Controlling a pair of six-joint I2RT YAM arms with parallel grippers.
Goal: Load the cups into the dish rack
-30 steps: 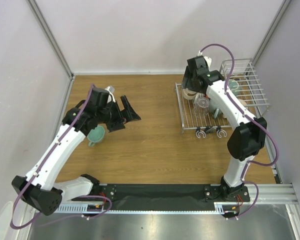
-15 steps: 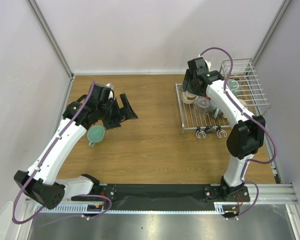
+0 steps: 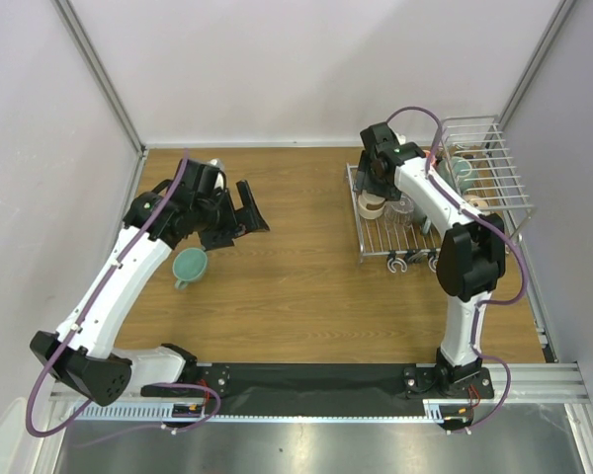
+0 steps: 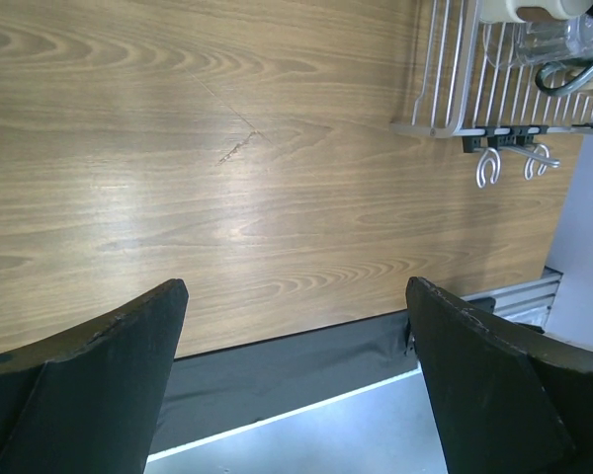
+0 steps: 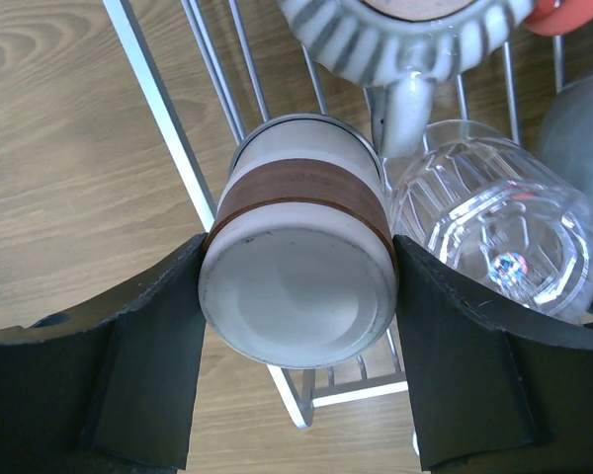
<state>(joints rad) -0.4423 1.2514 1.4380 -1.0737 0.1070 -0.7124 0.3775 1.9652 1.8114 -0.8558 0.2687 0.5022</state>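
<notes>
My right pincer [image 5: 296, 326] clamps the beige mug [image 5: 301, 212] base-up at the dish rack [image 5: 156, 94] edge beside the clear glass [image 5: 494, 237], presumably for draining, while my left pincer [image 4: 295, 385] gapes empty above the tabletop [image 4: 277, 197].

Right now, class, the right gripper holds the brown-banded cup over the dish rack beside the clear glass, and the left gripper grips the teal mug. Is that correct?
Not quite. The left gripper is open and empty, as the left wrist view shows; the teal mug sits on the table. The right gripper does hold the brown-banded cup over the dish rack beside the clear glass.
</notes>
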